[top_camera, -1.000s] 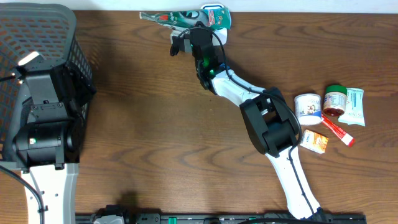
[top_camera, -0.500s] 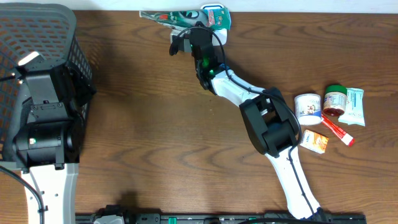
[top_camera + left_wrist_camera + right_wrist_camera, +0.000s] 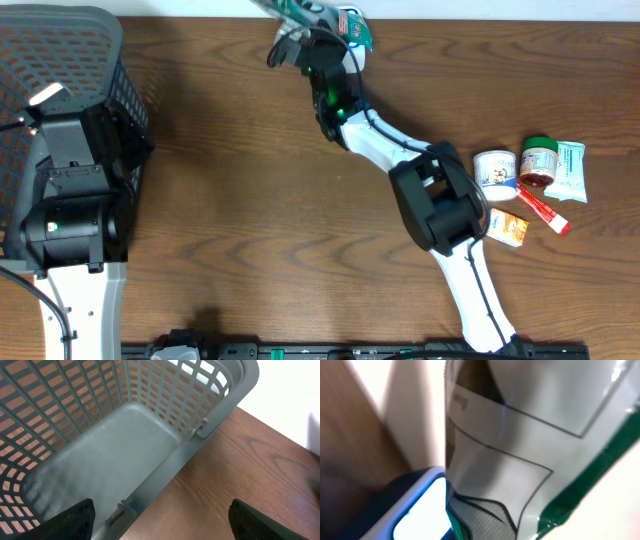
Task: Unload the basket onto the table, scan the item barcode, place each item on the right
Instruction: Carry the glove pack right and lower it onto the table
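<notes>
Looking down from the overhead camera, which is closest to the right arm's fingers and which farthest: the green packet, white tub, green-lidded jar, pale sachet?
1. green packet: held in the right fingers, at the table's top edge.
2. white tub: left end of the right-side cluster.
3. green-lidded jar: just right of the tub.
4. pale sachet: far right.

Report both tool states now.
Left tool: open, holding nothing.
Right tool: closed on the green-and-white packet.

White arm links [image 3: 470,280], blk joints [image 3: 435,205] — green LEDs [image 3: 52,228]
</notes>
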Robot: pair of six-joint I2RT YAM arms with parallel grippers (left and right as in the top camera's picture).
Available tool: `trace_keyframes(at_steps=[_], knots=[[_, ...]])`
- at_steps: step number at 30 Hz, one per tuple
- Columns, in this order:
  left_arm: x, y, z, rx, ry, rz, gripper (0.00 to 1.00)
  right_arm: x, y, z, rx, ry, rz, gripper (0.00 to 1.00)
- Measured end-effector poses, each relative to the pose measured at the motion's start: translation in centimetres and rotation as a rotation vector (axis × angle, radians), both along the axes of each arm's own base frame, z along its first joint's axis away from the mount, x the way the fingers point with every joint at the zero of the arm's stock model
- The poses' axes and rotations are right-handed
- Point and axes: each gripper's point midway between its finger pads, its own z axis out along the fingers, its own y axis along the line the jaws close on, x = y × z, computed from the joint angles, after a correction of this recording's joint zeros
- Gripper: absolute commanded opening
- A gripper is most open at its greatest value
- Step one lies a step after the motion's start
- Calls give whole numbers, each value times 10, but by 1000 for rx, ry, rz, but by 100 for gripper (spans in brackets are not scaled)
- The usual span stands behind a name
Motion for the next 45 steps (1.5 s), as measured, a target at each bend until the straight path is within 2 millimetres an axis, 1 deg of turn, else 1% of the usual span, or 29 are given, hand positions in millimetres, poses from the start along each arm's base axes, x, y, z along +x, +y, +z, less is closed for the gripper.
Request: trace_keyframes(at_steps=[2, 4, 7, 8, 11, 12, 13, 14, 15, 18, 20, 24, 25, 27, 30, 33, 35, 36, 37, 38, 39, 40, 45], knots=[[0, 0, 0, 0, 0, 0, 85, -3, -3, 18, 55, 10, -11, 1], [0, 0, 0, 0, 1, 0, 85, -11, -7, 42, 118, 41, -24, 1], [0, 0, 0, 0, 1, 0, 85, -32, -17, 78, 194, 133, -35, 1], [0, 0, 0, 0, 1, 0, 86, -43, -22, 92, 221, 173, -35, 1], [0, 0, 0, 0, 0, 0, 85, -78, -32, 123, 290, 287, -8, 1], [0, 0, 0, 0, 0, 0, 85, -92, -38, 130, 302, 334, -1, 1], [0, 0, 0, 0, 1, 0, 85, -111, -44, 138, 324, 396, 13, 1], [0, 0, 0, 0, 1, 0, 85, -121, -47, 139, 330, 435, 17, 1], [0, 0, 0, 0, 1, 0, 86, -135, -52, 139, 345, 496, 19, 1], [0, 0, 0, 0, 1, 0, 85, -174, -75, 127, 382, 674, -21, 1], [0, 0, 0, 0, 1, 0, 85, -198, -95, 108, 413, 818, -97, 1], [0, 0, 0, 0, 2, 0, 85, -232, -134, 70, 490, 1040, -301, 1], [0, 0, 0, 0, 2, 0, 85, -242, -146, 57, 509, 1097, -374, 1], [0, 0, 0, 0, 1, 0, 86, -254, -159, 40, 535, 1159, -463, 1], [0, 0, 0, 0, 1, 0, 85, -264, -169, 7, 563, 1221, -557, 1], [0, 0, 0, 0, 2, 0, 86, -277, -172, -28, 556, 1281, -615, 7], [0, 0, 0, 0, 2, 0, 85, -286, -174, -47, 547, 1319, -647, 8], [0, 0, 0, 0, 1, 0, 86, -290, -176, -53, 541, 1332, -657, 10], [0, 0, 0, 0, 2, 0, 85, -294, -176, -59, 537, 1346, -668, 26], [0, 0, 0, 0, 2, 0, 85, -296, -177, -63, 540, 1351, -680, 53], [0, 0, 0, 0, 2, 0, 85, -298, -178, -66, 538, 1354, -685, 92], [0, 0, 0, 0, 1, 0, 85, -299, -178, -67, 536, 1357, -685, 99], [0, 0, 0, 0, 1, 0, 85, -299, -178, -69, 537, 1360, -684, 99]])
